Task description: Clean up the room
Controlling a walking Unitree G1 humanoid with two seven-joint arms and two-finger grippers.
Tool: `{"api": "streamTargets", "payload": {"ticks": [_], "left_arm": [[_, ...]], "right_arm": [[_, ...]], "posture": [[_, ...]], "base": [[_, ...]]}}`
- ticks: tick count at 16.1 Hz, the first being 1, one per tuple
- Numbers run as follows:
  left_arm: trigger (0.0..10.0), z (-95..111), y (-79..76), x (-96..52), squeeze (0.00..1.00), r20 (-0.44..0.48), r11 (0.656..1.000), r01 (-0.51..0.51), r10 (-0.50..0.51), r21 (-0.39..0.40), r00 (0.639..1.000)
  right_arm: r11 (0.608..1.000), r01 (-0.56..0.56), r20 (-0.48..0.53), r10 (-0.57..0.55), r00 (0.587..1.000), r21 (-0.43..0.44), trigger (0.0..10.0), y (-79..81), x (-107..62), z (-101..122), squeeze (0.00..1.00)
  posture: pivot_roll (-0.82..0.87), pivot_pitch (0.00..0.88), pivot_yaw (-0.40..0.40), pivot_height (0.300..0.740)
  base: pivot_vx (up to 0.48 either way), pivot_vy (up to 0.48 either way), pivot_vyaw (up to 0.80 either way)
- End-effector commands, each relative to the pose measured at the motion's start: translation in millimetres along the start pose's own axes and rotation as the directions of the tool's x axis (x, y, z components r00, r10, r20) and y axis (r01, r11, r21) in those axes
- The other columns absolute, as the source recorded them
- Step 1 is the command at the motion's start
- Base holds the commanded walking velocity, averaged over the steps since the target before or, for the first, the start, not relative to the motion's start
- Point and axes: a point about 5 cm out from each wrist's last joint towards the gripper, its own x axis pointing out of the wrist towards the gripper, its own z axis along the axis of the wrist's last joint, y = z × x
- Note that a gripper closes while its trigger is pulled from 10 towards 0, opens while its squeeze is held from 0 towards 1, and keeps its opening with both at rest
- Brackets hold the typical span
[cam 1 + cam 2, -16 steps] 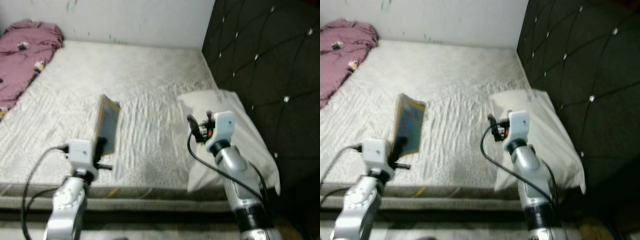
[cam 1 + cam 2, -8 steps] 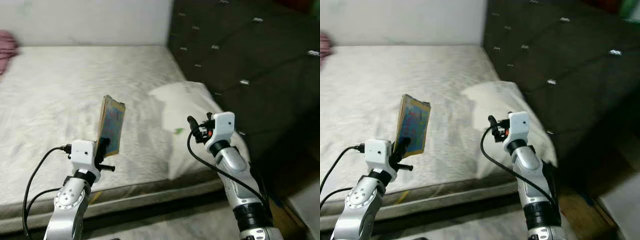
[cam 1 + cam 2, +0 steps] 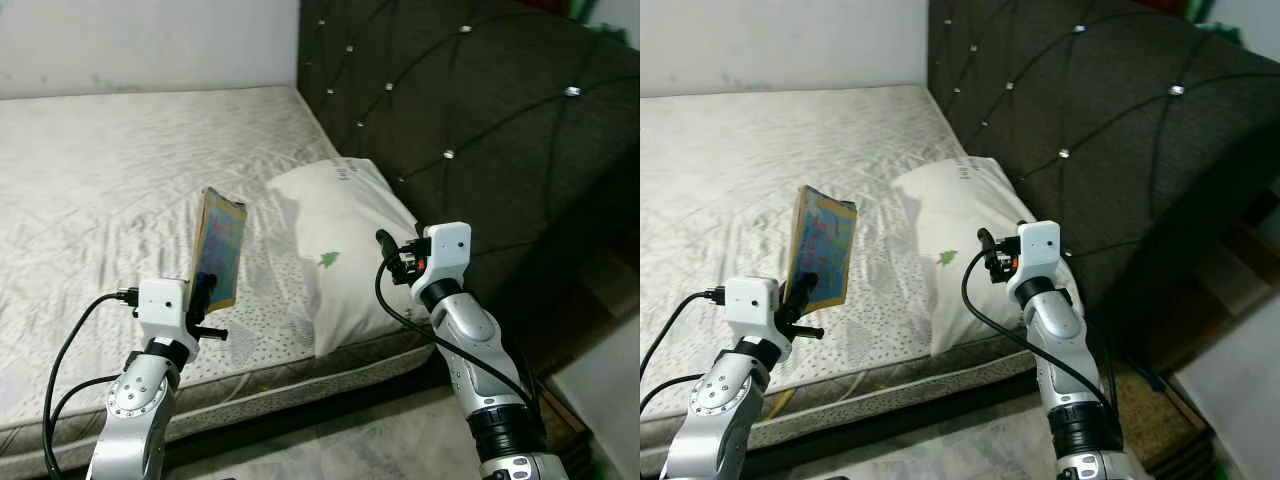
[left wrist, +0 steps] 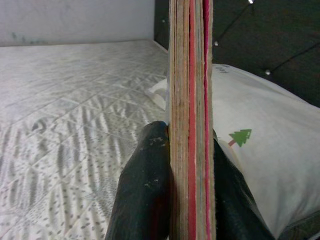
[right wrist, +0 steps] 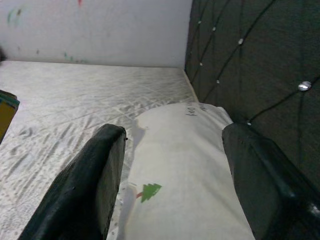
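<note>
My left gripper (image 3: 205, 295) is shut on a thin colourful book (image 3: 219, 248), held upright on edge above the near part of the mattress (image 3: 110, 170). In the left wrist view the book's page edge (image 4: 190, 120) stands clamped between the two black fingers (image 4: 145, 195). My right gripper (image 3: 386, 250) is raised and open with nothing between its fingers (image 5: 95, 185). It faces a white pillow (image 3: 335, 235) with a small green tree print (image 5: 150, 191) that lies against the headboard.
A dark tufted headboard (image 3: 470, 110) rises along the right of the bed. The mattress's front edge (image 3: 300, 365) runs just beyond my arms, with floor (image 3: 330, 440) below. A pale wall (image 3: 140, 40) stands behind the bed.
The camera has swung to the right: the pink bedding has left the picture and the headboard and pillow have come to the centre. Both arms keep their pose, the book still clamped.
</note>
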Motion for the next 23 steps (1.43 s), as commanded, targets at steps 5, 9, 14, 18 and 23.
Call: {"api": "streamTargets", "payload": {"ticks": [5, 9, 14, 18, 23], "left_arm": [[10.0, 11.8, 0.8, 1.6, 0.0, 0.055, 1.0, -0.003, 0.003, 0.001, 0.998], [10.0, 11.6, 0.8, 1.6, 0.0, 0.052, 1.0, 0.001, -0.001, -0.001, 0.999], [10.0, 10.6, 2.0, 1.1, 0.0, 0.042, 1.0, -0.011, 0.01, 0.007, 0.999], [10.0, 11.0, 6.9, 1.1, 0.0, 0.049, 0.997, -0.068, 0.066, 0.028, 0.997], [10.0, 12.2, 15.2, 1.0, 0.0, 0.056, 0.99, -0.14, 0.139, 0.013, 0.989]], "right_arm": [[1.0, -0.013, 0.014, 0.013, 1.0, -0.019, 10.0, 0.3, 1.3, 3.3, 0.0], [1.0, -0.011, 0.01, 0.011, 1.0, -0.019, 10.0, -0.4, 0.5, 2.1, 0.0], [1.0, -0.01, 0.008, 0.01, 1.0, -0.015, 10.0, -0.8, 0.2, 1.4, 0.0], [1.0, -0.009, 0.008, 0.009, 1.0, -0.007, 10.0, -1.0, -0.2, 0.9, 0.0], [1.0, -0.018, 0.008, 0.018, 1.0, -0.007, 10.0, 0.9, -0.8, -0.2, 0.0]], "posture": [[-0.06, 0.0, -0.043, 0.74], [-0.06, 0.0, -0.041, 0.74], [-0.06, 0.0, -0.041, 0.74], [-0.06, 0.0, -0.042, 0.74], [-0.06, 0.0, -0.039, 0.74]], "base": [[0.203, 0.0, 0.31], [0.276, 0.0, 0.0], [0.176, 0.0, 0.0], [0.0, 0.0, 0.0], [0.0, 0.0, 0.0]]}}
